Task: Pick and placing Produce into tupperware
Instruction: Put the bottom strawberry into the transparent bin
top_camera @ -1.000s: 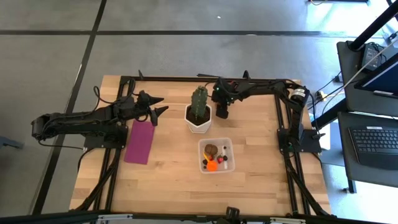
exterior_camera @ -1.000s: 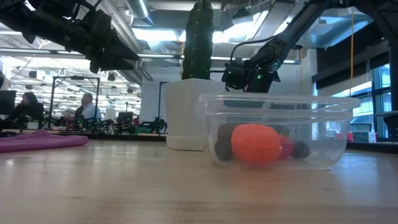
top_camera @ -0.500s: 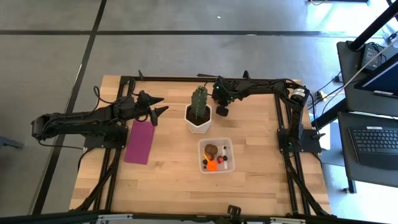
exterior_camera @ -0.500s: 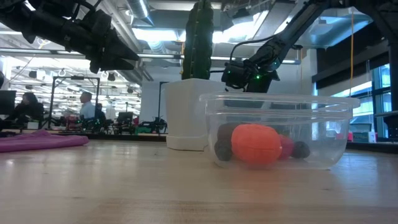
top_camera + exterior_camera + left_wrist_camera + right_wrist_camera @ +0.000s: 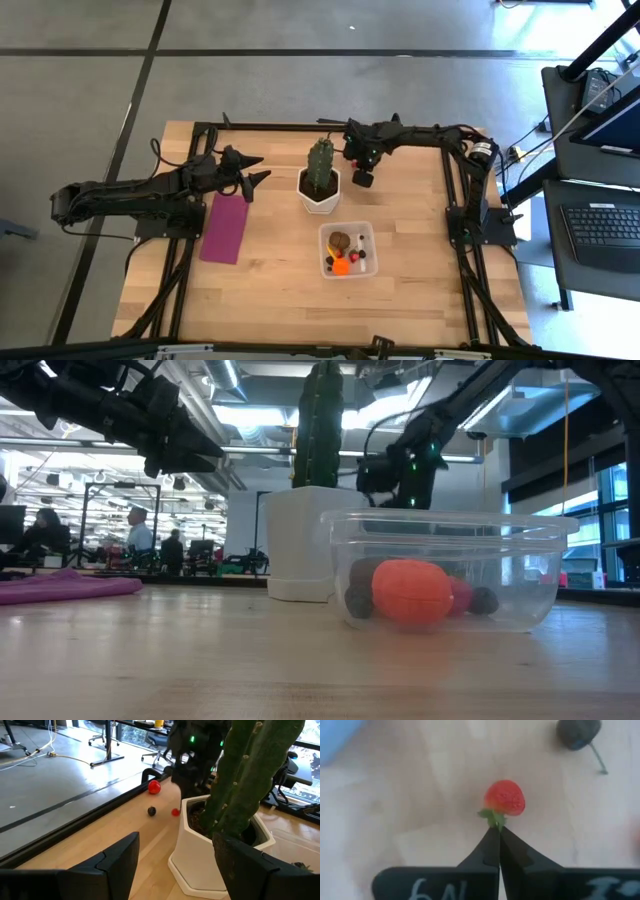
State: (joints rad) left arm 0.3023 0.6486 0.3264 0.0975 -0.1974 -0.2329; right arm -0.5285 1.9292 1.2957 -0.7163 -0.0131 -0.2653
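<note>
Red strawberry (image 5: 505,797) with green leaves before the black right gripper (image 5: 498,836), a dark berry (image 5: 578,732) near; green cactus (image 5: 320,165) in white pot (image 5: 319,198); magenta rectangle (image 5: 227,227) under the left gripper (image 5: 255,168)

- Tupperware (image 5: 348,249) sits on the worktop (image 5: 280,290), in front of the cactus pot (image 5: 319,190).
- Mat (image 5: 226,227) lies left of the pot.
- Produce (image 5: 340,241) lies inside the tupperware.

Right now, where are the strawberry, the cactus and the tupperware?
strawberry (image 5: 505,798), right wrist view, on its red body.
cactus (image 5: 320,162), high view, on its green stem.
tupperware (image 5: 540,575), low view, on its clear side wall.
</note>
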